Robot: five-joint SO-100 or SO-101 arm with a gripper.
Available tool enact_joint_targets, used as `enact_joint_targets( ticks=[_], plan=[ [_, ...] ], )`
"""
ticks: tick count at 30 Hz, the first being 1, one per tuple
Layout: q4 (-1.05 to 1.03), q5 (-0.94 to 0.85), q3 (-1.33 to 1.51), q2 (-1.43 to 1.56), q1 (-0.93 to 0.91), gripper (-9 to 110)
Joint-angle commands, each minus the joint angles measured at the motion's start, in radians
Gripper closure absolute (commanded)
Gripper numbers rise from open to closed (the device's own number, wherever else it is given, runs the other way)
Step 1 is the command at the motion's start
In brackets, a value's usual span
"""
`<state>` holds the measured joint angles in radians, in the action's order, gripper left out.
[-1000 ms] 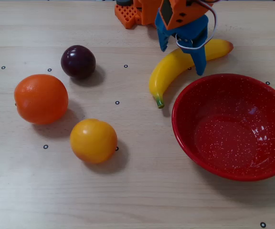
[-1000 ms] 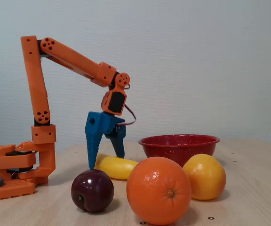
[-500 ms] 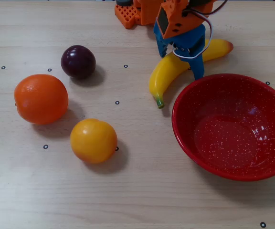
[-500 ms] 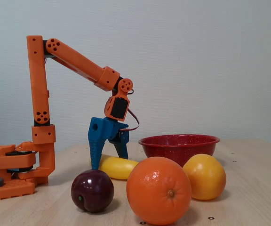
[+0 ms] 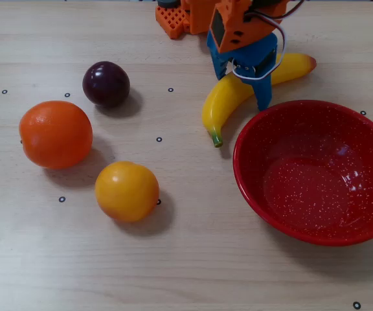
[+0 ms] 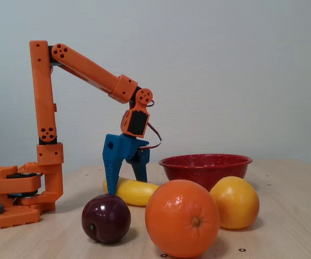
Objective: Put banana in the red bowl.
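Straddling the curved glossy yellow plastic banana (image 5: 235, 94), open jaws (image 5: 245, 87) could nudge it aside; large glossy red speckled bowl (image 5: 316, 172) just beyond them.

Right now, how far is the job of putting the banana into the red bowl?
Done: the gripper has reached the banana, open, with a blue finger on each side of it. In hand: the grasp itself; the jaws have not closed, and the banana lies on the table beside the red bowl. Left: closing, lifting, carrying it over the rim and releasing. The bowl is empty.
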<state>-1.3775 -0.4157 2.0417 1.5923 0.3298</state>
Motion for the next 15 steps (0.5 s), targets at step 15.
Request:
enact_joint_targets(
  ticks=[15],
  plan=[
    [0.044,-0.029,0.078,-0.012,-0.041,69]
  ],
)
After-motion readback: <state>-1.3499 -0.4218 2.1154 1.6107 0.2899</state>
